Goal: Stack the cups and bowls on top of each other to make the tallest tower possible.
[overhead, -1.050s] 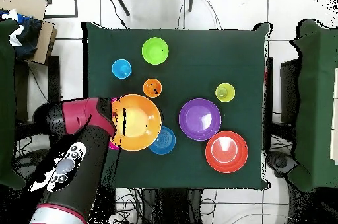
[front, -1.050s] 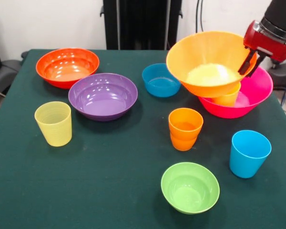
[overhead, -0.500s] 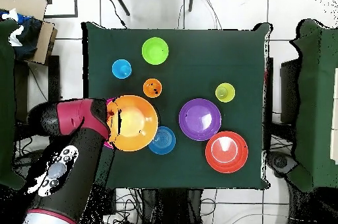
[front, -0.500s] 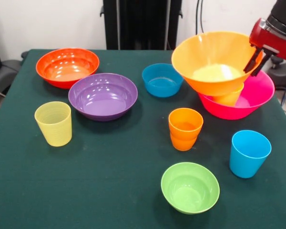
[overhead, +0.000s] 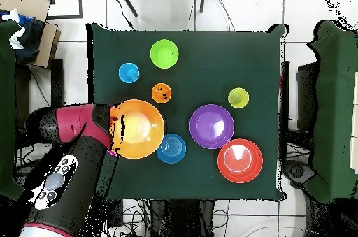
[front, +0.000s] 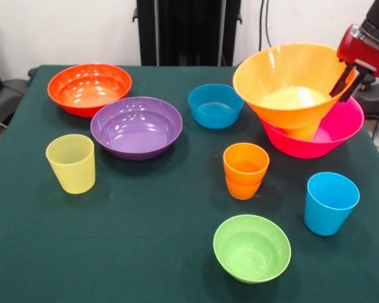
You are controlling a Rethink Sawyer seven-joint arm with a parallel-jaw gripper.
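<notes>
The gripper [front: 348, 81] is clamped on the rim of the large glossy orange plastic bowl [front: 292, 82], holding it tilted above the hot pink plastic bowl [front: 341, 129], presumably for nesting.

Large orange bowl [front: 289, 81] is held tilted over a yellow cup [front: 301, 131] inside the hot pink bowl [front: 331, 129]. Red-orange bowl [front: 89, 88], purple bowl [front: 136, 126], blue bowl [front: 215, 105], lime green bowl [front: 251, 247] are resting upright, apart. Ribbed pale cup [front: 71, 163], orange cup [front: 245, 170], sky blue cup [front: 329, 202] are standing upright.
</notes>
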